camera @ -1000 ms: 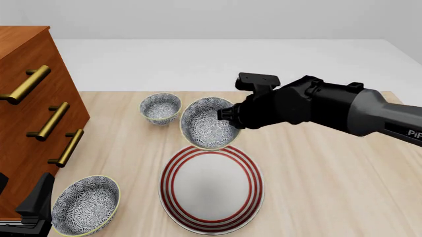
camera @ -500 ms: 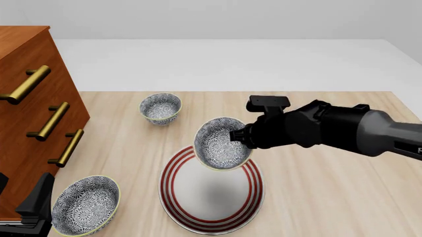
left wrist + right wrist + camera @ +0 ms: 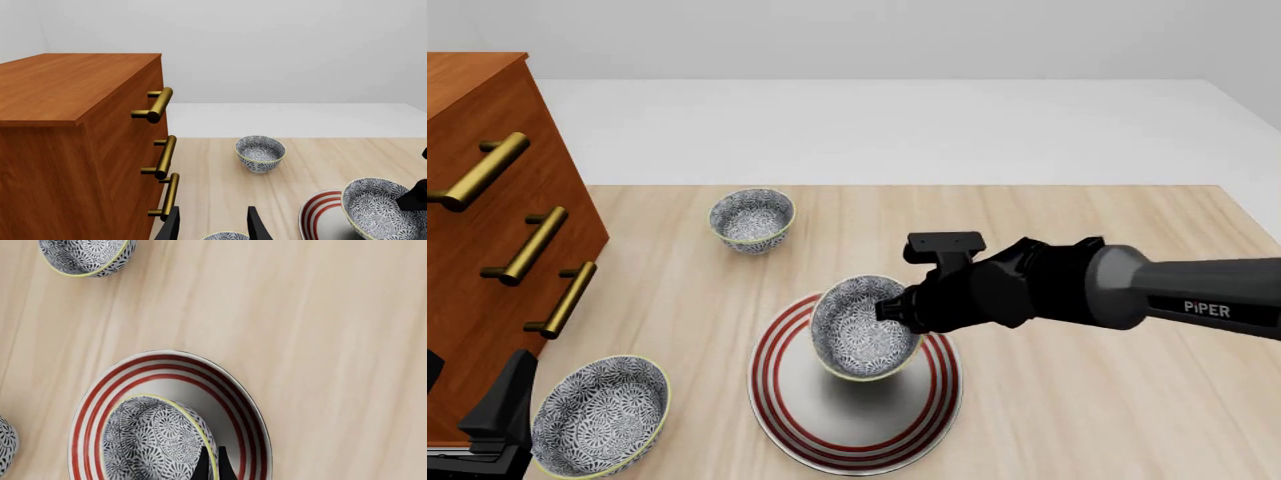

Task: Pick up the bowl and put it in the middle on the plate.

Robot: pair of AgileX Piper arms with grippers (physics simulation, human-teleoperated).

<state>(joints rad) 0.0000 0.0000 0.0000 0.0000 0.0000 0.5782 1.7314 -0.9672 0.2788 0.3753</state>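
The bowl (image 3: pixel 857 342), blue-grey floral with a pale yellow-green rim, hangs tilted just above the middle of the plate (image 3: pixel 785 415), a wide white dish with three red rings. My right gripper (image 3: pixel 892 311) is shut on the bowl's right rim. In the right wrist view the dark fingers (image 3: pixel 203 466) pinch the rim of the bowl (image 3: pixel 150 440) over the plate (image 3: pixel 248 407). The bowl's shadow lies on the plate under it. My left gripper (image 3: pixel 213 227) stands open and empty at the near left, by the dresser. The left wrist view shows the bowl (image 3: pixel 377 210) and the plate (image 3: pixel 319 216) off to one side.
A wooden dresser (image 3: pixel 487 230) with brass handles fills the left side. A smaller same-patterned bowl (image 3: pixel 751 218) sits at the back, beyond the plate. A wider patterned bowl (image 3: pixel 601 415) rests near the front left, close to the left arm.
The right gripper has carried the bowl from above the plate's far rim toward me and downward. It now hangs low over the plate's middle. The left arm has not moved.
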